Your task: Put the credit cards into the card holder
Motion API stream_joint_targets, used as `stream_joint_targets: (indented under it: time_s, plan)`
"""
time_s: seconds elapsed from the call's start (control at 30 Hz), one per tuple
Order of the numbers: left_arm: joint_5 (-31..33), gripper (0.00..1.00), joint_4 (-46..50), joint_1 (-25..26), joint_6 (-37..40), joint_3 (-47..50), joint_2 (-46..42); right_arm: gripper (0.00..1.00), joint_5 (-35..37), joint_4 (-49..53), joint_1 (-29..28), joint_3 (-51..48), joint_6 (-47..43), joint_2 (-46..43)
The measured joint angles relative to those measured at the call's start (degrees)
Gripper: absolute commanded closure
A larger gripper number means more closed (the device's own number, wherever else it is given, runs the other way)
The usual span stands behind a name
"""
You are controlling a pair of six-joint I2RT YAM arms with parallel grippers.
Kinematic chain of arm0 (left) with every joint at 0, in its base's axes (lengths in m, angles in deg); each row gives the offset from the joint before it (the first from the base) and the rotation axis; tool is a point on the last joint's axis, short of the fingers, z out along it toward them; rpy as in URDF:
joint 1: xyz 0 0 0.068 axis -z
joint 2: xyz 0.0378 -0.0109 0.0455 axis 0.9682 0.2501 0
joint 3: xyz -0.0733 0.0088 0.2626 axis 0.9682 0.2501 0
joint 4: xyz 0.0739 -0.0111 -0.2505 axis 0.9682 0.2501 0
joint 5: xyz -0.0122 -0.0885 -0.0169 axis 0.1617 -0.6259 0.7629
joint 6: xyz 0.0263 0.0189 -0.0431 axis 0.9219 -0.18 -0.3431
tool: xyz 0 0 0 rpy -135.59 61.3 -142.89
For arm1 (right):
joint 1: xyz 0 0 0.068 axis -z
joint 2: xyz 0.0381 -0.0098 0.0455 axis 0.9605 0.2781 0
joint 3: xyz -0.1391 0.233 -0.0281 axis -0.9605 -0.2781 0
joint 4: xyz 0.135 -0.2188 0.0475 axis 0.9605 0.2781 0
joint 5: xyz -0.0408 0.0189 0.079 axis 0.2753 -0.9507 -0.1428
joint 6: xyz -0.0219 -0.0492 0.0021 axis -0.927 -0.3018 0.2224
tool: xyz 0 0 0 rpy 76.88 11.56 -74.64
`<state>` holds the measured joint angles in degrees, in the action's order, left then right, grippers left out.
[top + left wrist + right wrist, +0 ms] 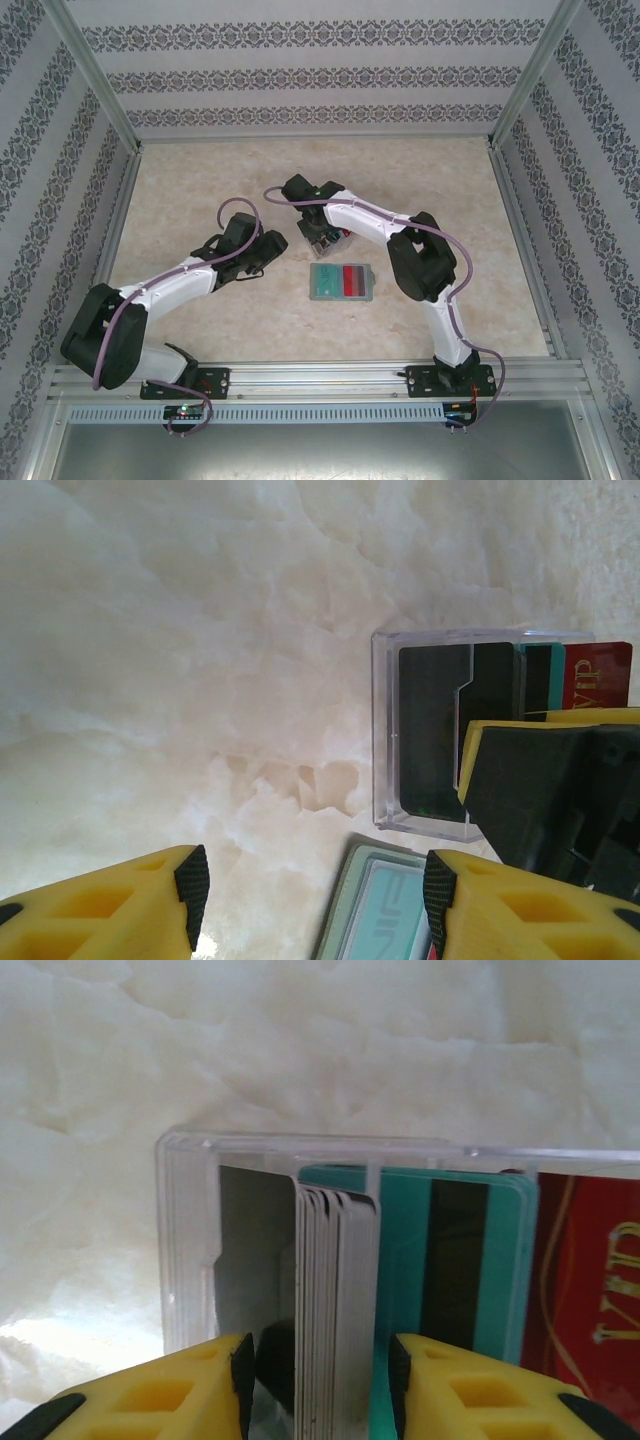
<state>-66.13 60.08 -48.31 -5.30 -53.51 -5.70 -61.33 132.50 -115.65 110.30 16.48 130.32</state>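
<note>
The grey-green card holder [341, 295] lies open at mid-table with a teal card [327, 281] and a red card [354, 281] on it; its corner [352, 900] also shows in the left wrist view. Behind it a clear tray [190, 1260] holds upright credit cards: a stack of grey ones [335, 1290], a teal one [505, 1260] and a red one [590, 1300]. My right gripper [318, 1380] is open, its fingers straddling the grey stack, with a gap on the left side. My left gripper [315, 885] is open and empty, just left of the holder.
Patterned walls and metal frame rails enclose the marble-look table [200, 180]. In the left wrist view the right gripper's yellow and black body [560, 800] hangs over the tray's near side. Bare tabletop lies left of and behind the tray.
</note>
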Motion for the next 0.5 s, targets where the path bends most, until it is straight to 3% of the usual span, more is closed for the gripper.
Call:
stream_joint_targets:
  time_s: [0.3,0.5]
  plan:
    - [0.57,0.39,-0.02,0.0,-0.24,0.68,-0.76,0.62,3.37,-0.24,-0.04,-0.2,0.0,-0.52]
    - [0.55,0.39,-0.02,0.0,-0.28,0.68,-0.76,0.74,3.41,-0.68,-0.04,-0.76,0.13,-1.07]
